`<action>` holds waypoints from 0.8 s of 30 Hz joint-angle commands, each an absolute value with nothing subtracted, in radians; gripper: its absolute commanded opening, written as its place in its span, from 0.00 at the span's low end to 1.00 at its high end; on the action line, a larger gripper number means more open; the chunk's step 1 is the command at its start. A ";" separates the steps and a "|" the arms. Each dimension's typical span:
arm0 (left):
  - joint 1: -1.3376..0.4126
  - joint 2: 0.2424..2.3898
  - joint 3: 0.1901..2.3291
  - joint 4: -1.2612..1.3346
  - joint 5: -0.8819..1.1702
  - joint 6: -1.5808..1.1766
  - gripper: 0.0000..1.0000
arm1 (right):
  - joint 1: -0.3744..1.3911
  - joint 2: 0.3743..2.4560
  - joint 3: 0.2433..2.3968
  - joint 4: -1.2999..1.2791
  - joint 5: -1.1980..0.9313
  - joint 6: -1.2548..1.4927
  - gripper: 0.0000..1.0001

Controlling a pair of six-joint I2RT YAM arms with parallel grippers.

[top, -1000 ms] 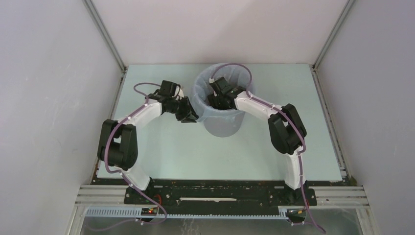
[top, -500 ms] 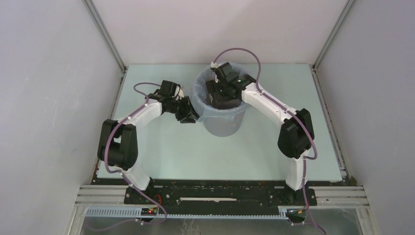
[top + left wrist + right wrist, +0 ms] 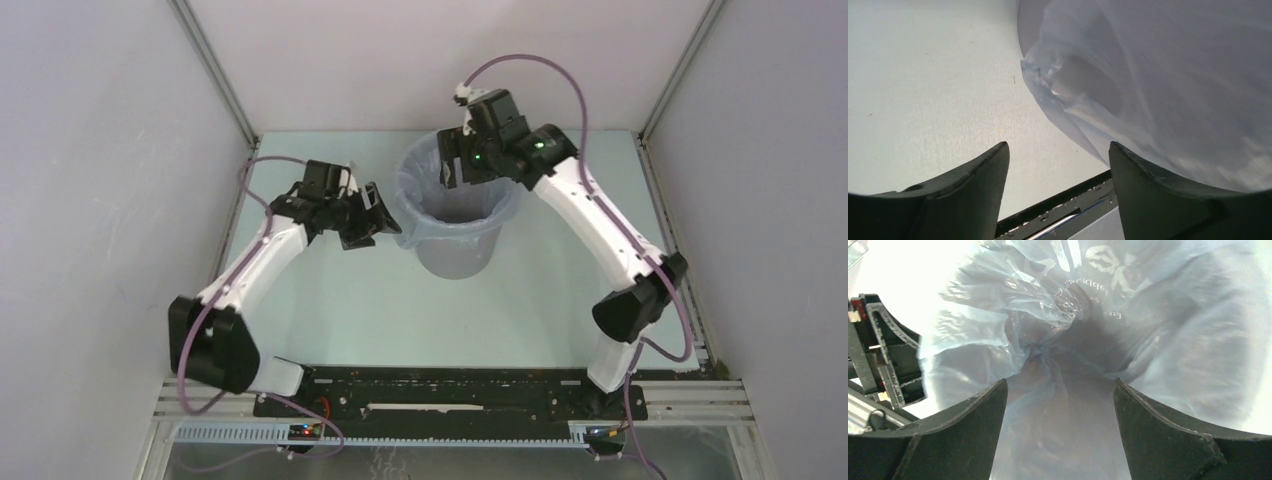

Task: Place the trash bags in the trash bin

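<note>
The grey trash bin stands upright at the middle back of the table. The pale blue trash bag lines it, its edge folded out over the rim, a loose flap hanging on the left side. My left gripper is open just left of that flap, holding nothing; the left wrist view shows the flap ahead of the open gripper. My right gripper hovers open above the bin's far rim, looking down into the wrinkled, lettered bag with nothing between its fingers.
The pale table is enclosed by white walls with metal corner posts. A black rail runs along the near edge by the arm bases. The right arm's cable loops above the bin.
My left gripper let go of the bag's flap, opened wide and drew back left. My right gripper rose out of the bin to above its far rim, opening further.
</note>
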State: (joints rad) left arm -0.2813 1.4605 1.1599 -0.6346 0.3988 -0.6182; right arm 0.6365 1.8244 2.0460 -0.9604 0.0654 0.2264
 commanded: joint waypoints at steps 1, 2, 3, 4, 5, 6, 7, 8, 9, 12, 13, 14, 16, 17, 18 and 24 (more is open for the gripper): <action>-0.272 1.273 1.184 -0.729 0.287 -0.602 0.83 | 0.607 1.663 2.123 -1.037 0.052 0.249 0.87; -0.269 1.239 1.184 -0.749 0.273 -0.605 0.86 | 0.604 1.630 2.116 -1.036 0.047 0.251 0.88; -0.269 1.205 1.183 -0.769 0.244 -0.610 0.89 | 0.602 1.598 2.109 -1.033 0.046 0.250 0.88; -0.266 1.163 1.182 -0.784 0.224 -0.615 0.91 | 0.599 1.552 2.102 -1.032 0.046 0.250 0.91; -0.264 1.123 1.183 -0.796 0.206 -0.620 0.93 | 0.597 1.517 2.095 -1.029 0.044 0.250 0.93; -0.260 1.082 1.189 -0.805 0.188 -0.626 0.95 | 0.595 1.484 2.087 -1.027 0.042 0.251 0.94; -0.258 1.039 1.200 -0.809 0.171 -0.633 0.97 | 0.592 1.448 2.079 -1.023 0.045 0.255 0.95; -0.254 1.005 1.222 -0.810 0.156 -0.636 0.99 | 0.583 1.418 2.077 -1.025 0.048 0.264 0.95; -0.253 0.972 1.251 -0.810 0.138 -0.638 1.00 | 0.575 1.389 2.076 -1.031 0.040 0.264 0.95; -0.253 0.916 1.399 -0.798 0.079 -0.625 1.00 | 0.558 1.305 2.087 -1.046 0.068 0.260 0.96; -0.254 0.909 1.461 -0.799 0.046 -0.617 1.00 | 0.547 1.281 2.100 -1.053 0.080 0.259 0.96; -0.253 0.903 1.520 -0.799 0.014 -0.605 1.00 | 0.536 1.259 2.117 -1.061 0.087 0.258 0.99; -0.253 0.898 1.643 -0.798 -0.063 -0.572 1.00 | 0.524 1.214 2.156 -1.066 0.117 0.256 1.00; -0.253 0.896 1.697 -0.793 -0.090 -0.551 1.00 | 0.522 1.191 2.173 -1.063 0.140 0.257 1.00; -0.253 0.892 1.744 -0.783 -0.115 -0.531 1.00 | 0.522 1.170 2.187 -1.059 0.160 0.260 1.00; -0.253 0.817 1.785 -0.633 -0.254 -0.430 1.00 | 0.522 1.084 2.214 -1.044 0.301 0.245 1.00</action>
